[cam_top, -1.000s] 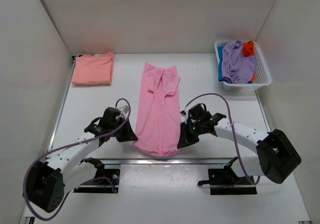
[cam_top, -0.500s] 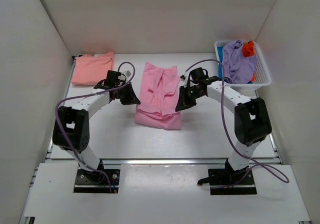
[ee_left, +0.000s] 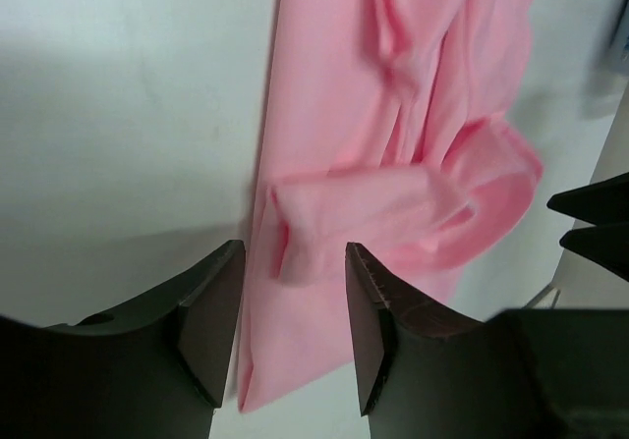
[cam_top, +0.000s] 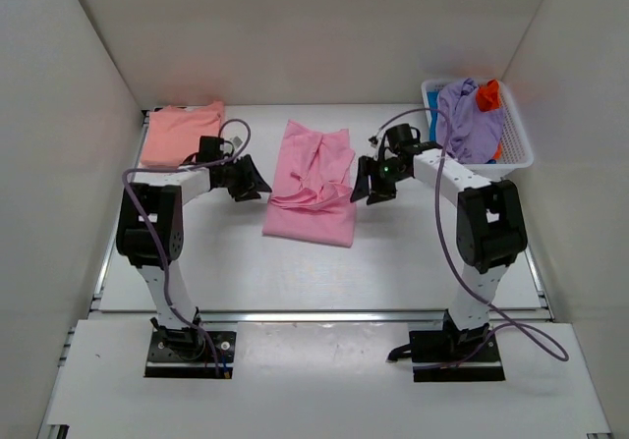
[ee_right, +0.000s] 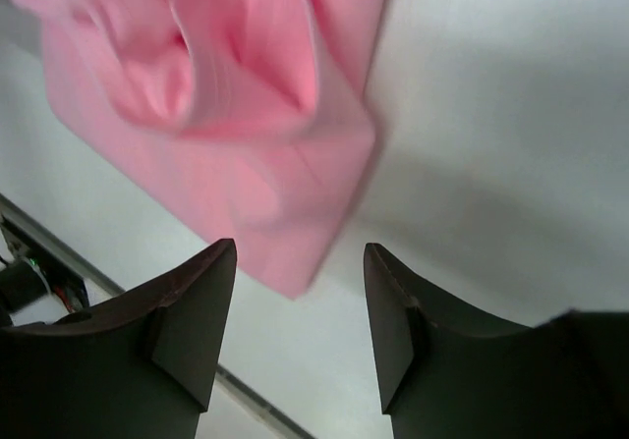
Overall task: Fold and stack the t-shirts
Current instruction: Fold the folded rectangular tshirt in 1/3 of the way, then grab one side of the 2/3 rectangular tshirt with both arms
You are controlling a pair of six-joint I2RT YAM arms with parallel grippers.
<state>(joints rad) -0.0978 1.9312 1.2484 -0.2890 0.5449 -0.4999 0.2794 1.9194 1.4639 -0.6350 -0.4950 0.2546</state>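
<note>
Your left pincer (cam_top: pixel 246 179) is standing released, jaws apart and gripping nothing, just beside the left edge of the light pink t-shirt (cam_top: pixel 313 189). Your right pincer (cam_top: pixel 362 192) is doing the same at that shirt's right edge, also released and empty. Between the two pincers, that one pink shirt is lying doubled over on the tabletop (cam_top: pixel 413 252), with its upper layer bunching into a loose ridge across the middle. One salmon-peach t-shirt (cam_top: pixel 182 135) is lying folded flat, well apart at the far left corner. One white slatted basket (cam_top: pixel 516 159) is sitting at the far right corner, holding three heaped garments: a lavender t-shirt (cam_top: pixel 462 120) draping on top, an orange t-shirt (cam_top: pixel 488 95) and a blue t-shirt (cam_top: pixel 433 139) peeking out beside it.
</note>
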